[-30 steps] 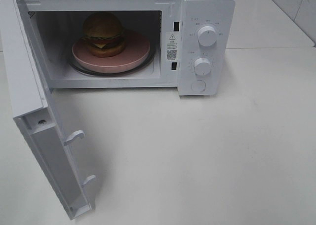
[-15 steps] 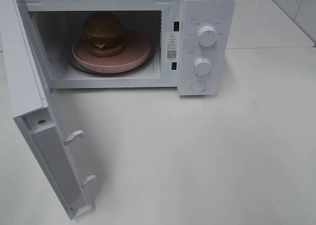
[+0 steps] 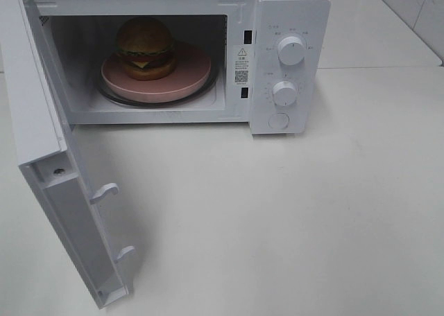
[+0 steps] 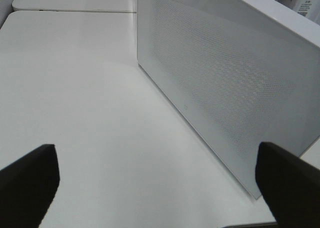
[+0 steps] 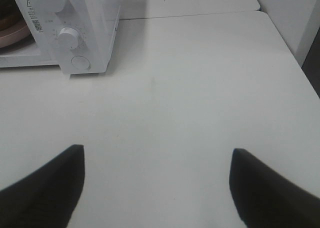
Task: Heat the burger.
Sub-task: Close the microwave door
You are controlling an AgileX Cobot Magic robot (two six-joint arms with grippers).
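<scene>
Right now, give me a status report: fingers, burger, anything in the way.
Left fingers open, empty. Right fingers open, empty. Burger on pink plate inside microwave. Door wide open, nothing seen blocking it.

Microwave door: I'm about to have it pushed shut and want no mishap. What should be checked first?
1. The burger sits on the pink plate inside the microwave: ok.
2. Plate wholly behind the door opening: ok.
3. The microwave door is wide open, nothing seen in its swing: ok.
4. The left tool is open, empty, facing the door's outer side: ok.
5. The right tool is open, empty, away from the door: ok.
6. Settings of the dials: cannot tell.
</scene>
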